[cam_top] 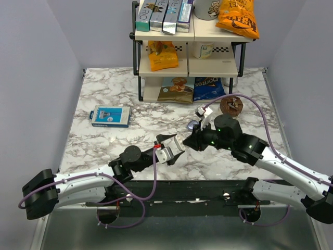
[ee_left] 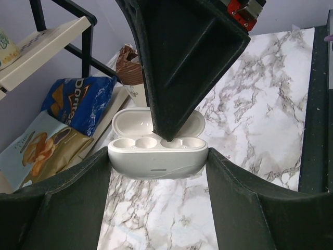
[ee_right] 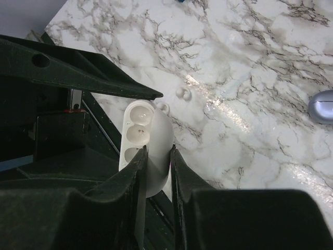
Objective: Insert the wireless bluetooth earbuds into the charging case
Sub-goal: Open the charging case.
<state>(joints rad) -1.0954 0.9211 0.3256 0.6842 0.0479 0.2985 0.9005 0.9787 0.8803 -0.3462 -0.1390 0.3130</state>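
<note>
The right end effector (ee_right: 157, 152) pinches the charging case (ee_right: 138, 121), partly hiding it.

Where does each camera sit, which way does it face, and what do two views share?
Top external: above and behind, looking down on the marble table; left arm and right arm show.
Left wrist: on the left arm, facing the cream snack shelf; left gripper holds the small rounded pale plastic charging case, lid open.
Right wrist: on the right arm, looking down; right gripper pinches the lid.
Shared: both wrist views show the case.
</note>
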